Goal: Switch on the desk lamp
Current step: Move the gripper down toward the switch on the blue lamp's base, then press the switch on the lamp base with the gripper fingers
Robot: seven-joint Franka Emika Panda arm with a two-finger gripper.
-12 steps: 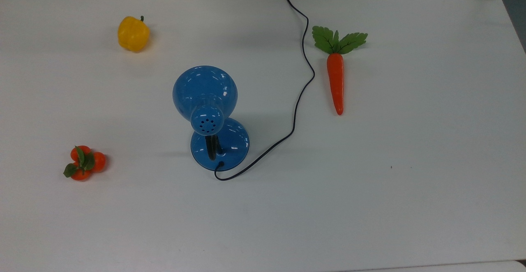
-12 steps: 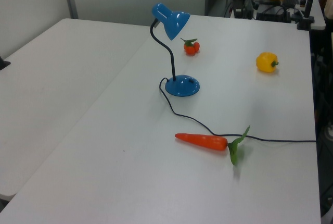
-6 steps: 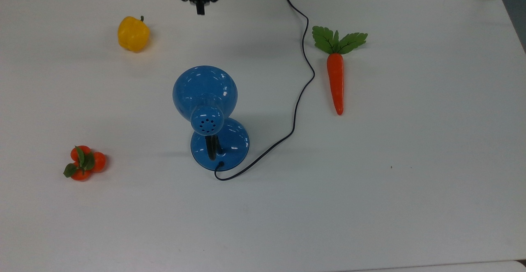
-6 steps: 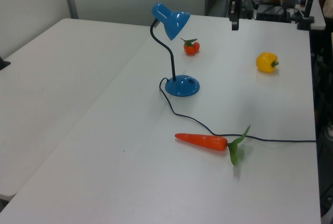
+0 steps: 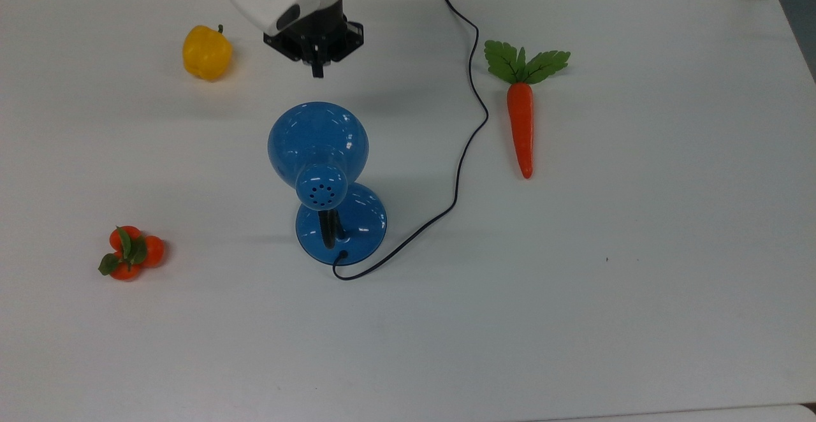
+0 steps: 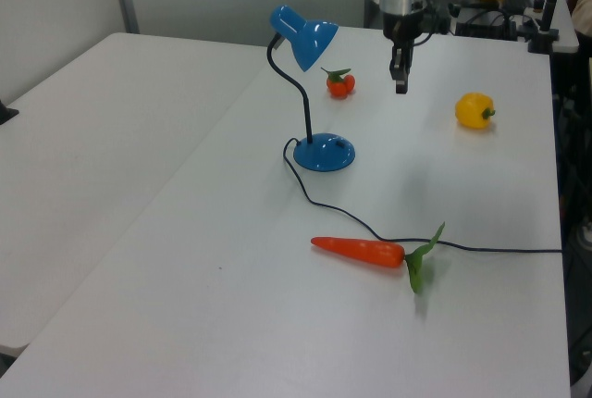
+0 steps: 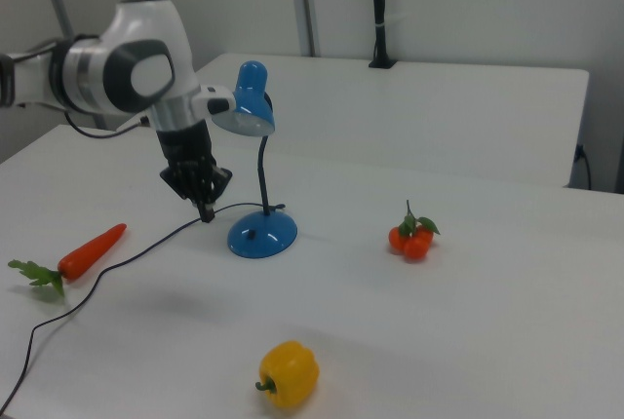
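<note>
In the top view, going from left to right, a cluster of small tomatoes (image 5: 131, 253) is seen on the white table (image 5: 637, 282), then a yellow pepper (image 5: 206, 52) further back. The gripper (image 5: 317, 68) is held in the air, pointing down, above the table just behind the lamp's shade, touching nothing; its fingers are pressed together. The desk lamp (image 5: 325, 180) is placed near the middle of the table, upright on its round base, with its shade bent towards the arm. Its black cord (image 5: 468, 129) is run back past a carrot (image 5: 521, 122) lying well apart on the top view's right.
</note>
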